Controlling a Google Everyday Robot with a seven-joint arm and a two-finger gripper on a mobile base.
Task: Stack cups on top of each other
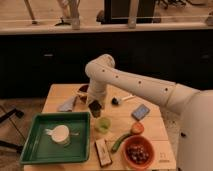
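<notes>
The pale green tumbler (103, 125) stands upright on the wooden table (150, 120), just right of the green tray. My gripper (95, 107) hangs down from the white arm, right behind and slightly left of the tumbler, just above its rim. A dark shape sits at the gripper's tip. It could be the dark grey cup, but I cannot tell it apart from the gripper.
A green tray (35, 145) at the front left holds a white handled mug (61, 134). A dark brown bowl (83, 91) and grey cloth (66, 104) lie behind. An orange bowl (138, 152), green vegetable (120, 141), orange fruit (137, 128), blue item (141, 112) and pale-topped bar (102, 152) lie to the right and front.
</notes>
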